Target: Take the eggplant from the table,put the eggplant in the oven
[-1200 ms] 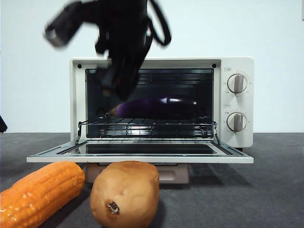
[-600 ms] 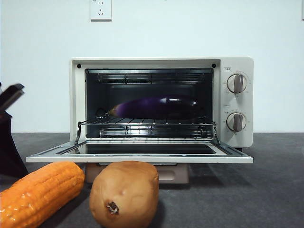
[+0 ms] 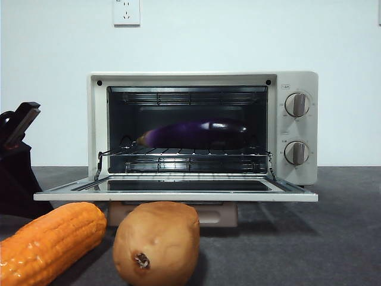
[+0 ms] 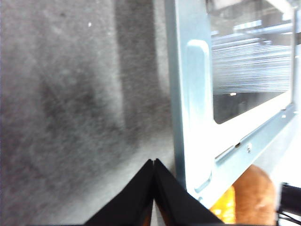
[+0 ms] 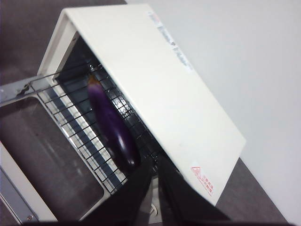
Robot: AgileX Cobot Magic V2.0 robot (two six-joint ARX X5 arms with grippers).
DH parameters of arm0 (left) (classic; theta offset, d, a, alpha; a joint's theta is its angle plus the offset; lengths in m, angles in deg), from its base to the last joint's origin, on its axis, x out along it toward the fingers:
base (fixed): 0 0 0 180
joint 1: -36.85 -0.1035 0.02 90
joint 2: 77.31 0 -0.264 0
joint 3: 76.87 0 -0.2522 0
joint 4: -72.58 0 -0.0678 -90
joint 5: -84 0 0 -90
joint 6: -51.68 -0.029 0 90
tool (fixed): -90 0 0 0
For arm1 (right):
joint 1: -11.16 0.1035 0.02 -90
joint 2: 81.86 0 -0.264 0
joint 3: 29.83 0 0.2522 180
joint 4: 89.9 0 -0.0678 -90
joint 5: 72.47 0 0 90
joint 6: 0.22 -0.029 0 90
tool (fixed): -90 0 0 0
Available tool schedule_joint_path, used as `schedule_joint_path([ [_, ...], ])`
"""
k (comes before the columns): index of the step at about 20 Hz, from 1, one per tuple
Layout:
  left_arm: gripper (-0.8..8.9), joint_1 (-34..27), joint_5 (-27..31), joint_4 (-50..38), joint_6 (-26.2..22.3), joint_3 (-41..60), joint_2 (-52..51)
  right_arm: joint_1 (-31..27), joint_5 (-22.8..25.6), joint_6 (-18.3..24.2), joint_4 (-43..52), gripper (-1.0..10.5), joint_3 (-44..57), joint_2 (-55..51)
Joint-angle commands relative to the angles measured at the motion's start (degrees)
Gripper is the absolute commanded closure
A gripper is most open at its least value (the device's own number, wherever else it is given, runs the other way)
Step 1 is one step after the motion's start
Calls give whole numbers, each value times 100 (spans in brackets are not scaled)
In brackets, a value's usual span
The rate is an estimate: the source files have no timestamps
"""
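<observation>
The glossy purple eggplant (image 3: 193, 134) lies lengthwise on the wire rack inside the open cream-white oven (image 3: 297, 128); nothing holds it. From above, the right wrist view shows the eggplant (image 5: 113, 125) on the rack under the oven top (image 5: 141, 80). My right gripper (image 5: 155, 162) hovers shut above the oven, out of the front view. My left gripper (image 4: 153, 162) is shut and empty, low over the grey table (image 4: 70, 117) beside the lowered door (image 4: 197, 108). In the front view the left gripper (image 3: 24, 116) shows dark at the left edge.
An orange corn cob (image 3: 50, 241) and a brown potato (image 3: 156, 241) lie on the table (image 3: 333, 238) in front of the lowered oven door (image 3: 175, 193). The potato (image 4: 256, 193) also shows past the door's edge in the left wrist view. A wall socket (image 3: 126, 12) is behind.
The dark arm that hung in front of the oven opening a second ago has risen out of the front view. The eggplant stays on the rack.
</observation>
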Motion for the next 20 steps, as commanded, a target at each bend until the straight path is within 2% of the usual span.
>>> schedule_joint_path([
  [1, 810, 37, -450, -72, -74, -223, 96, 74, 4, -94, 35, 943, -133, -37],
  [10, 810, -142, -1349, -68, 24, -1005, 96, 63, 2, -339, -404, 943, -133, -138],
  [17, 810, -264, -1390, -63, 321, -2041, 96, 61, -17, -678, -1040, 943, -131, -136],
  [20, 810, -264, -1362, -42, 385, -2507, 83, 28, -269, -765, -1421, 943, -118, -133],
])
